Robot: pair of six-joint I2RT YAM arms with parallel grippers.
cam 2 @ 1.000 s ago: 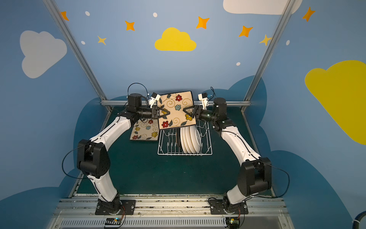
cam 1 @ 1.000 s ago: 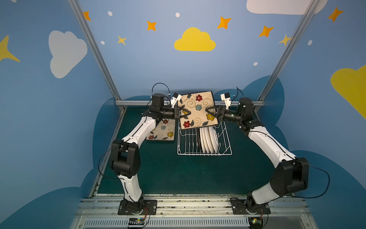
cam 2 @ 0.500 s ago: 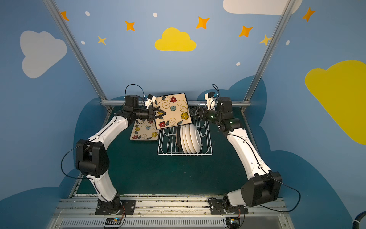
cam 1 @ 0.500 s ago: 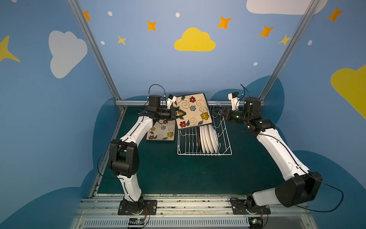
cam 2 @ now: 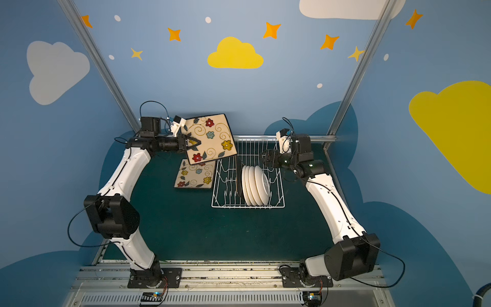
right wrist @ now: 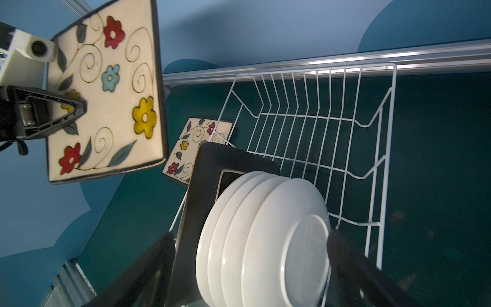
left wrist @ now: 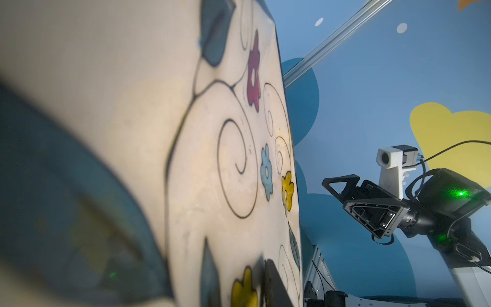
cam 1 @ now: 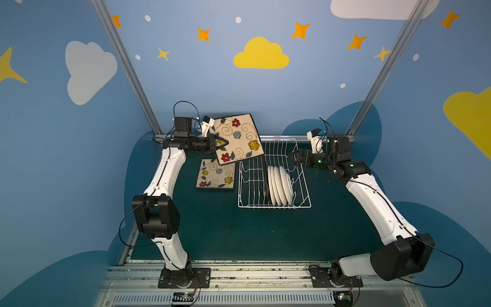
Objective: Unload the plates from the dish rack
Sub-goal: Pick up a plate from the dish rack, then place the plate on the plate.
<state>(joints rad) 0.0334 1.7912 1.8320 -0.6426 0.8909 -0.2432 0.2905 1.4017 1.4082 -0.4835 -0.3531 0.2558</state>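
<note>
Unloading partway through, by the look of it. Out of the dish rack (cam 1: pixel 300 206) already: one flowered plate (cam 1: pixel 216 176) lying face up on the table (cam 1: pixel 239 234), below and just beside the left gripper (cam 1: pixel 221 142). Clamped by its rim in that gripper, jaws pinched together on the edge: a second flowered plate (cam 1: pixel 239 137), tilted in the air, above the flat one and near the rack corner closest to that gripper. Not yet set down.

Left in the rack: four round white plates (cam 1: pixel 280 184) standing on edge in a tight row, plus a dark square plate (right wrist: pixel 233 164) upright against them on the side towards the left gripper. All five below and ahead of the right gripper (cam 1: pixel 295 156). Nothing between its jaws, spread wide, hovering over the rack's rim on its own side and facing the row.

So two out, five to go, as far as can be seen. Likely next: lowering the held plate onto or beside the flat one, then reaching for the nearest plate in the row.
</note>
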